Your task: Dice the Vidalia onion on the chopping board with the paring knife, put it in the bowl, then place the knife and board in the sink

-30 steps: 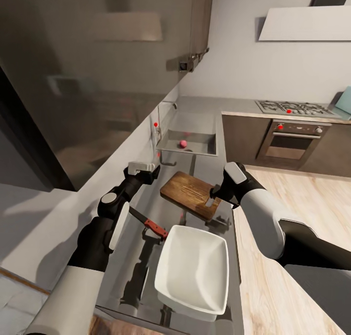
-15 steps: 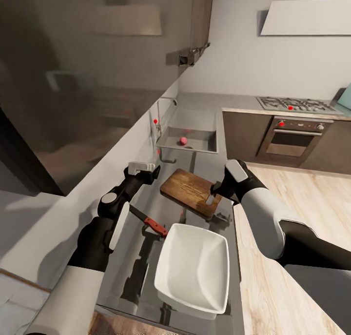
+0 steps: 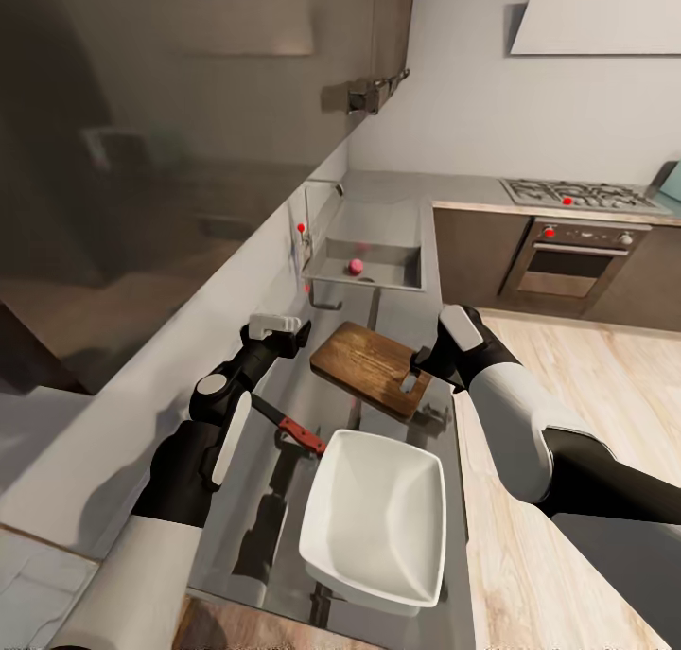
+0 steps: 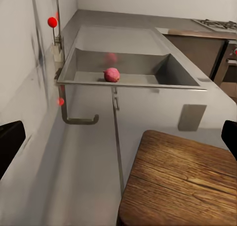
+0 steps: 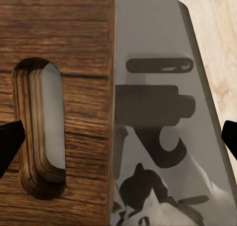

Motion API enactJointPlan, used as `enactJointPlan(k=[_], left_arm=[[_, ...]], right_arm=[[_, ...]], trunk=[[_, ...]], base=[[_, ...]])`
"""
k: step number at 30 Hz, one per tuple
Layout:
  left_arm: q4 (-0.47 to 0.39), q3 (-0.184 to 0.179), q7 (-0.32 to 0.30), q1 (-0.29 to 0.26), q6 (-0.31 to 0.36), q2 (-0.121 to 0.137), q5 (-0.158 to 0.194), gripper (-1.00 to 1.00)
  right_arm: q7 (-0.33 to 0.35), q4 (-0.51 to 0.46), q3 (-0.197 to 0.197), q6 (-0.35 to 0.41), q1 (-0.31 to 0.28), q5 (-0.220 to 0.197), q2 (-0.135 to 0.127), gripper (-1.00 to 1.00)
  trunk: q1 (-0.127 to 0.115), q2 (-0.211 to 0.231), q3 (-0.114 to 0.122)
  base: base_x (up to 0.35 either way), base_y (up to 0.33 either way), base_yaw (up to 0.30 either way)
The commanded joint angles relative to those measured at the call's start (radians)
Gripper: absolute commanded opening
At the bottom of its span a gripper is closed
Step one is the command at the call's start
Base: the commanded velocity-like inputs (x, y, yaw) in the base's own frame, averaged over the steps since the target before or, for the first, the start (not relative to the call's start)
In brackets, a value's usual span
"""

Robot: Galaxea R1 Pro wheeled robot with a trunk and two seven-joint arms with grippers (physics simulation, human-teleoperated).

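A pinkish Vidalia onion (image 3: 356,266) (image 4: 111,74) lies in the steel sink (image 3: 374,284) (image 4: 133,83) at the far end of the grey countertop (image 3: 402,314). Nearer me, the brown chopping board (image 3: 364,366) (image 4: 182,181) lies flat, its slot end (image 5: 42,122) under my open right gripper (image 3: 411,377) (image 5: 118,134). The paring knife (image 3: 288,427) lies left of the white bowl (image 3: 378,518). My left gripper (image 3: 295,334) (image 4: 118,139) hovers open beside the board's far corner, pointing towards the sink.
A faucet with a red knob (image 3: 301,227) (image 4: 52,22) stands at the sink's wall side. Dark upper cabinets (image 3: 189,111) overhang the counter. An oven (image 3: 567,267) and gas hob (image 3: 567,196) stand at the back right, with wooden floor (image 3: 567,376) beside the counter.
The head view has shifted a little, so the sink sits higher in the picture. Both arms hold nearly the same pose by the board; nothing was grasped or released.
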Motion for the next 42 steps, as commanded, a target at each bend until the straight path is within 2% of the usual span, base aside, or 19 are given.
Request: enactJointPlan(k=[1,11,16,26,42], left_arm=[[-0.001,0.001,-0.004,-0.001,0.006,0.000,0.000,1.00],[-0.001,0.001,-0.004,-0.001,0.006,-0.001,0.000,1.00],[-0.001,0.001,-0.004,-0.001,0.006,-0.002,0.000,1.00],[0.000,0.000,-0.004,-0.001,0.008,-0.002,0.000,1.00],[0.000,0.001,-0.004,-0.001,0.008,-0.002,0.000,1.00]], right_arm=[[-0.011,-0.002,-0.002,0.001,-0.001,-0.009,0.000,1.00],[-0.072,-0.002,-0.001,-0.005,-0.001,-0.009,0.001,1.00],[-0.080,-0.004,0.001,-0.005,-0.001,-0.010,0.001,1.00],[-0.098,-0.081,0.001,-0.002,-0.001,-0.011,0.002,1.00],[-0.099,-0.087,-0.001,-0.001,-0.001,-0.009,0.003,1.00]], trunk=[[0.001,-0.002,-0.004],[0.001,-0.002,-0.020],[0.001,-0.002,-0.027],[0.001,-0.002,-0.029],[0.001,-0.002,-0.029]], base=[[0.000,0.000,0.000],[0.000,0.000,0.008],[0.000,0.000,0.039],[0.000,0.000,0.002],[0.000,0.000,0.000]])
